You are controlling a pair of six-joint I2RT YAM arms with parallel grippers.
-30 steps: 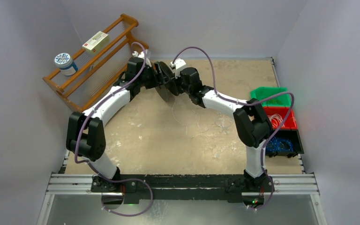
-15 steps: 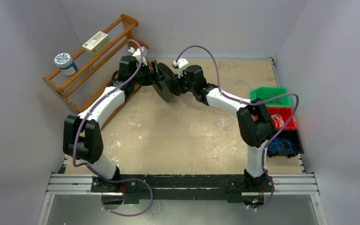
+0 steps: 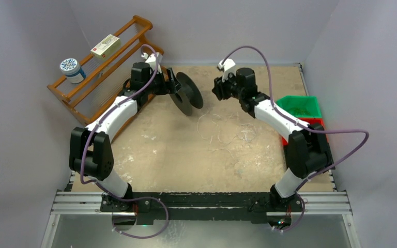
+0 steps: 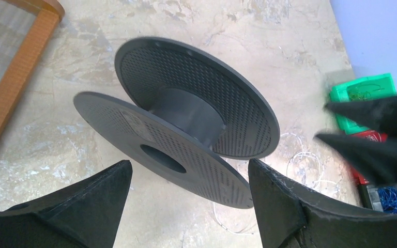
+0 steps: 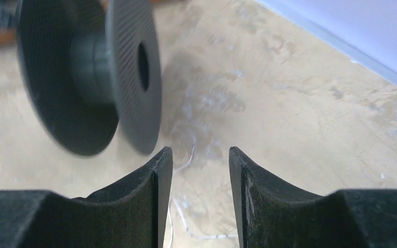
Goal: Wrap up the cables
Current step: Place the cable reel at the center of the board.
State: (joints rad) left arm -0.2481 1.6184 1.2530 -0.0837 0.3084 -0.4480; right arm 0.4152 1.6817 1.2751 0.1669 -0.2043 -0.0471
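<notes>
One spool (image 4: 186,129) stands just beyond the left gripper (image 4: 188,165), its two fingers wide and empty. The right gripper (image 5: 199,152), fingers half apart, holds nothing; tangled cables (image 3: 246,132) lie past them.

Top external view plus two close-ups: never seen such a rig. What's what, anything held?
Two white-and-black robot arms are bolted at the near edge of a beige mottled table; the wide picture looks down from above and behind them. The close-ups come from a camera on each wrist, so the dark wedges are that arm's own fingers. On the table lie a black plastic spool and loose, thread-thin whitish cables. The left gripper and right gripper both stand open; nothing is held.
</notes>
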